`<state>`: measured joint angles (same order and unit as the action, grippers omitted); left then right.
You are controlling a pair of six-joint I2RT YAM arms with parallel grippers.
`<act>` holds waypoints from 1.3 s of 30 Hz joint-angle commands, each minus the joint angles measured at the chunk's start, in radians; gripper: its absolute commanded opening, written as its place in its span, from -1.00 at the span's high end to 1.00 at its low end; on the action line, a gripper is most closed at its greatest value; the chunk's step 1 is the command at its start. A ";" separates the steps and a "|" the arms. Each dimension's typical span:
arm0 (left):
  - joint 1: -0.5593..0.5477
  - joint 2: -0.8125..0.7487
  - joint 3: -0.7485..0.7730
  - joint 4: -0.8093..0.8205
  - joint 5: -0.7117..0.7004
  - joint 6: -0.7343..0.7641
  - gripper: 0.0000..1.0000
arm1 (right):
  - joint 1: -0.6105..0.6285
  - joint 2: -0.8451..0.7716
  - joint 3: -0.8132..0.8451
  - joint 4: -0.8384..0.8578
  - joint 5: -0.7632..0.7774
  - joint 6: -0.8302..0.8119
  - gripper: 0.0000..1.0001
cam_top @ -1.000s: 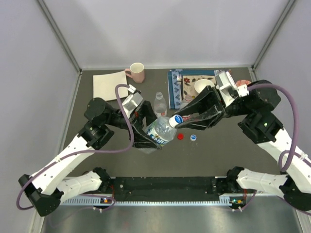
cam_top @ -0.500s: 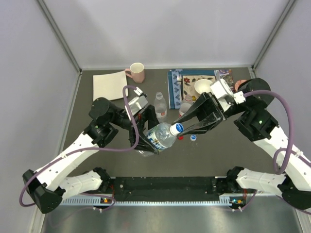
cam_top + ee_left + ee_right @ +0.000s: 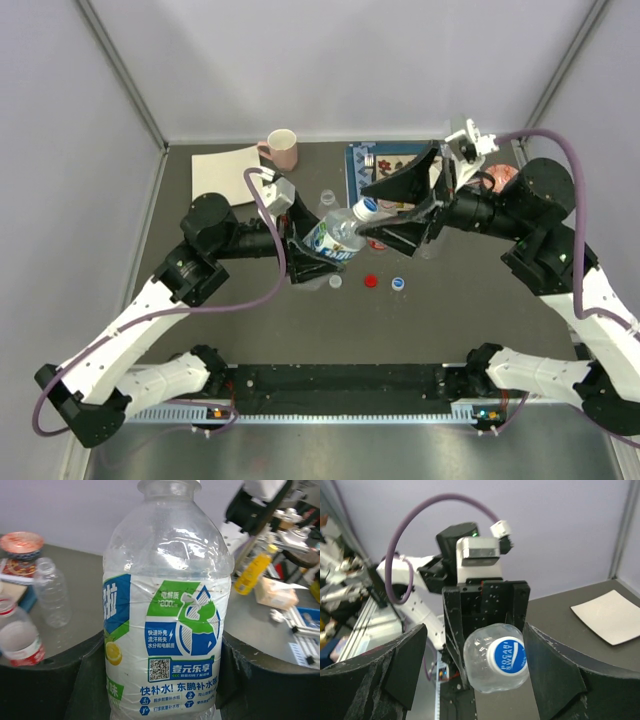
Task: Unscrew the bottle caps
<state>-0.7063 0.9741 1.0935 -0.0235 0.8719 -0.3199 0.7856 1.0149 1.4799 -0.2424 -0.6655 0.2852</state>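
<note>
Right wrist view: the right claw stands spread, one finger on either side of the blue cap, touching neither. That cap sits on a green-labelled bottle, which the left claw grasps, tilted above the counter. Three loose caps lie below.
</note>
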 commanded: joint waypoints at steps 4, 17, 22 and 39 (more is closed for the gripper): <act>-0.025 -0.072 -0.003 -0.030 -0.359 0.139 0.17 | 0.017 -0.009 0.049 0.002 0.351 0.178 -0.55; -0.287 -0.089 -0.027 -0.030 -0.878 0.357 0.19 | 0.084 0.063 0.052 -0.044 0.662 0.270 -0.58; -0.341 -0.074 -0.033 -0.010 -1.033 0.398 0.19 | 0.161 0.129 0.125 -0.095 0.777 0.259 -0.60; -0.349 -0.097 -0.069 0.016 -1.119 0.413 0.20 | 0.185 0.123 0.086 -0.080 0.831 0.258 -0.26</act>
<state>-1.0500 0.8997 1.0275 -0.0742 -0.2138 0.0795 0.9604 1.1629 1.5532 -0.3523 0.1387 0.5434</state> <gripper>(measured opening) 0.673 0.661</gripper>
